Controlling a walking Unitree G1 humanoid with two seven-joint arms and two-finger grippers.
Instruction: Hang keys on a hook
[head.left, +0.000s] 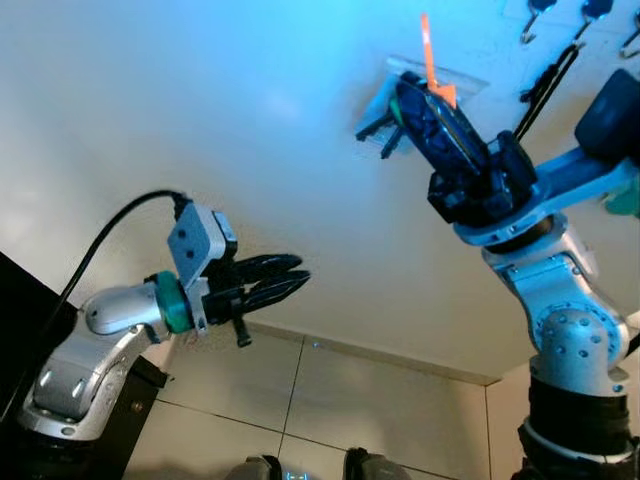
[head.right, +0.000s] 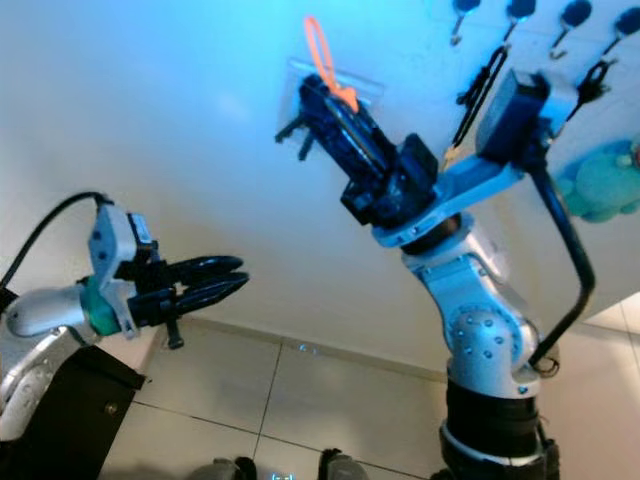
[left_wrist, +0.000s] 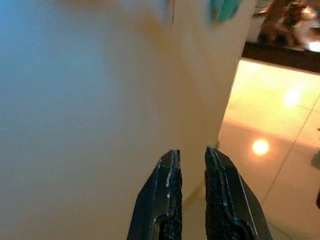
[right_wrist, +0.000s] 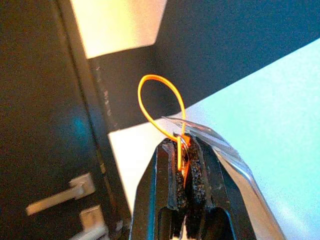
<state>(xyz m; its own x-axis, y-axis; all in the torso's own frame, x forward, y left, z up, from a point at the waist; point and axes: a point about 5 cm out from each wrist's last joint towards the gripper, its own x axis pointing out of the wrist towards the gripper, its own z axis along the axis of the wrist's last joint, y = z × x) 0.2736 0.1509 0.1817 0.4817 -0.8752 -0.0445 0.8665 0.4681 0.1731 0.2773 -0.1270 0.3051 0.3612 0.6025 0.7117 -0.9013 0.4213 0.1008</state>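
My right gripper (head.left: 405, 88) is raised against the pale wall and shut on a key bunch. An orange loop (head.left: 428, 50) sticks up past the fingertips, and a clear tag hangs beside them. In the right wrist view the orange loop (right_wrist: 160, 102) arches out from between the pressed fingers (right_wrist: 170, 175). A row of black-knobbed hooks (head.right: 520, 10) runs along the wall up and to the right of this gripper. My left gripper (head.left: 295, 280) is held out low on the left, away from the wall, narrowly open with nothing in it (left_wrist: 192, 152).
A black strap (head.right: 480, 85) hangs from one hook, and a teal soft toy (head.right: 605, 180) hangs further right. Dark furniture (head.right: 70, 410) stands under my left arm. Glossy floor tiles (head.left: 350, 400) meet the wall below.
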